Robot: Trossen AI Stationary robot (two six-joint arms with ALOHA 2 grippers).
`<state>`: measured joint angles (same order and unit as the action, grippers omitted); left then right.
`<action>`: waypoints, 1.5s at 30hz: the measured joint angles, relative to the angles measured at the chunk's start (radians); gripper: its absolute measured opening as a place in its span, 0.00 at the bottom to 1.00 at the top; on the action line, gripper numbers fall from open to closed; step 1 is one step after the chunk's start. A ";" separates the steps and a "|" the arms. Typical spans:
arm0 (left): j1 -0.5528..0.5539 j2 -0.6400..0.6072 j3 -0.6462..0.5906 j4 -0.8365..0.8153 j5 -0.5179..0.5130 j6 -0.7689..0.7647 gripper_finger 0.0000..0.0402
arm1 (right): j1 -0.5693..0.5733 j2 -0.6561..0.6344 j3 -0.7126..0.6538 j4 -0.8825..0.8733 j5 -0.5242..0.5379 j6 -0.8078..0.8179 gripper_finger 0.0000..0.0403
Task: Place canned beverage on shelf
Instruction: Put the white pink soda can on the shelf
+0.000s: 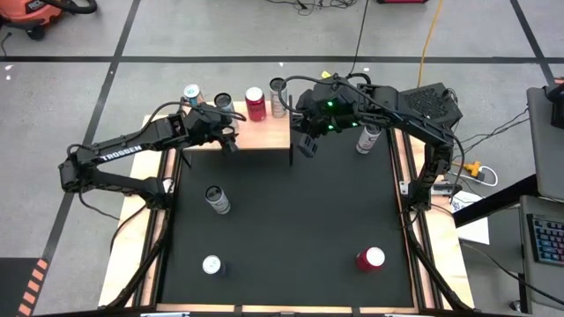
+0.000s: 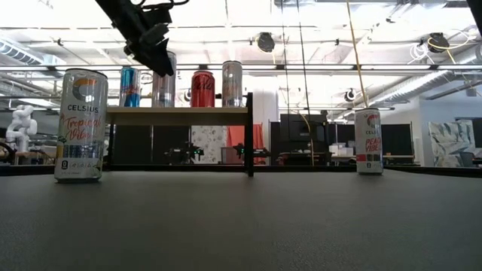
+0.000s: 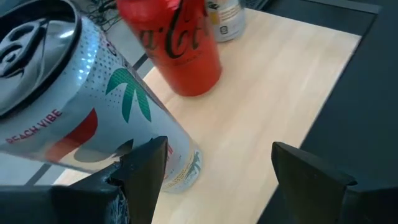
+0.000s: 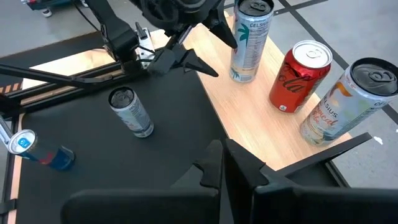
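**Canned beverage upright on shelf, left fingers spread just short of it**

Canned beverage first: the slim white can with a green palm print (image 3: 93, 106) stands on the small light-wood shelf on thin black legs (image 3: 280, 81), its long axis upright, next to a red cola can (image 3: 180, 50) in the row. The left gripper (image 3: 217, 149) hangs at the shelf's table-side edge with its fingers wide apart and nothing between them. The white can lies just ahead of the fingertips and off towards one finger, not centred in the gap. Whether that finger brushes the can wall I cannot tell.

The right gripper (image 4: 224, 155) waits past the shelf's other end, over the black mat, with its fingers pressed together and empty.

The placing looks done for this can. The next move likely turns on drawing the left fingers straight back, away from the can, so the near finger does not tip it. After that, the silver can standing on the black mat (image 1: 216, 199) lies nearer the left arm than the right.
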<state>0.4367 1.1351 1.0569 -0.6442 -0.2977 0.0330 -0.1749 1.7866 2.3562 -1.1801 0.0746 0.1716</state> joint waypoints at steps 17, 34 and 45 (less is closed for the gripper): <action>0.073 0.090 0.000 0.040 0.035 0.026 0.73 | 0.000 0.000 0.000 0.000 0.000 0.000 0.00; 0.041 -0.009 0.000 -0.080 -0.029 0.054 0.73 | 0.000 0.000 0.000 -0.044 -0.001 0.003 0.00; 0.043 0.008 0.000 -0.070 -0.097 0.063 0.73 | 0.000 0.000 0.000 -0.044 -0.001 0.001 0.00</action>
<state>0.4797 1.1435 1.0569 -0.7145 -0.3948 0.0956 -0.1749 1.7866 2.3562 -1.2240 0.0738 0.1722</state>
